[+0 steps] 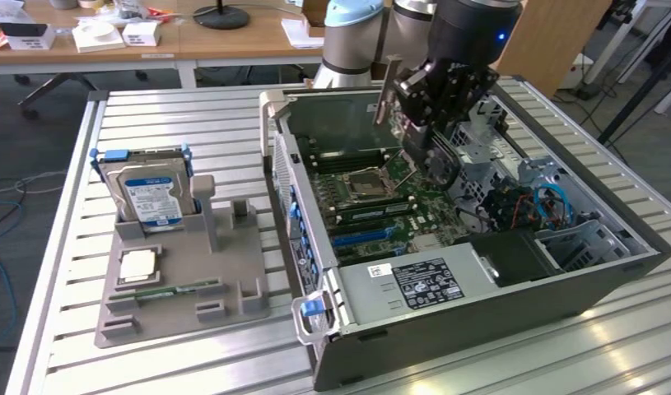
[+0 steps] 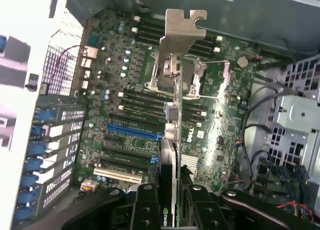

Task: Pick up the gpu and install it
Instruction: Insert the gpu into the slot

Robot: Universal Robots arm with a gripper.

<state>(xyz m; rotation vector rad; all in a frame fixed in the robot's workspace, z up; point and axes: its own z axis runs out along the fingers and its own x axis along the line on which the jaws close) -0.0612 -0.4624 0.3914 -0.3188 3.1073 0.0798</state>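
Note:
The gpu appears edge-on in the wrist view, a thin card with a silver metal bracket at its far end. My gripper is shut on it, a black finger pressing on each side. In the exterior view the gripper hangs inside the open computer case, above the green motherboard. The gpu is tilted there, its bracket sticking up beside the gripper. The card is above the board, over the area of the blue slot and the processor socket.
At the exterior view's left, a grey parts holder on the slatted table carries a silver hard drive, a processor chip and a green RAM stick. The power supply fills the case's near end. Cables and drive bays crowd the exterior view's right.

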